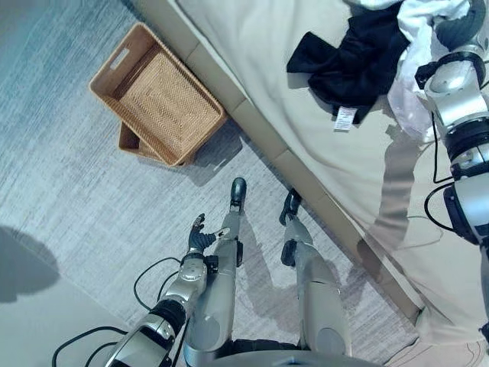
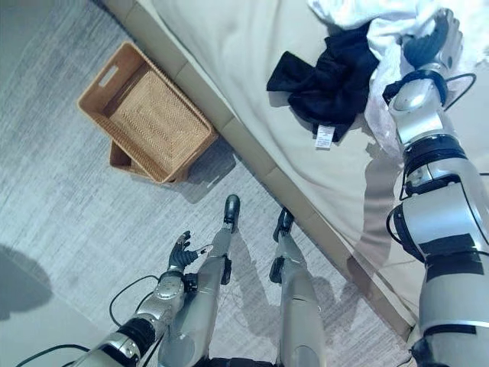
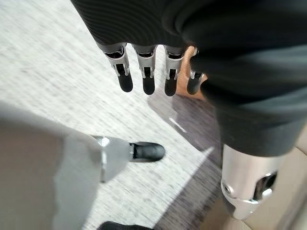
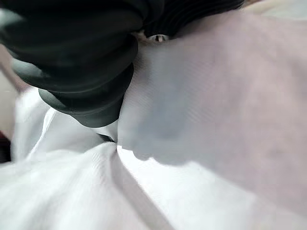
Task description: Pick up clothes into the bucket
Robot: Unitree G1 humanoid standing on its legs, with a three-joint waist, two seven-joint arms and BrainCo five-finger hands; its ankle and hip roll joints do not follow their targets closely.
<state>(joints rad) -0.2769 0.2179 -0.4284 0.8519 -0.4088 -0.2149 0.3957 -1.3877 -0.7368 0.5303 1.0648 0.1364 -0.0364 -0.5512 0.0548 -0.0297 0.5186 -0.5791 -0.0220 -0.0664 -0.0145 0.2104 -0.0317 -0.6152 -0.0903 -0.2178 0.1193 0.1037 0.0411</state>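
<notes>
right hand (image 2: 432, 42) buried in white garment (image 2: 382, 30)

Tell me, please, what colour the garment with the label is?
Black garment; clearest in the left eye view.

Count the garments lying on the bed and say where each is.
2: a black garment mid-bed and a white garment beside it, at the right hand. More may hide beneath.

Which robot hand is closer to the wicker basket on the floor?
Left. The left robot hand hangs over the carpet below the wicker basket; the right robot hand is in the white clothes on the bed.
</notes>
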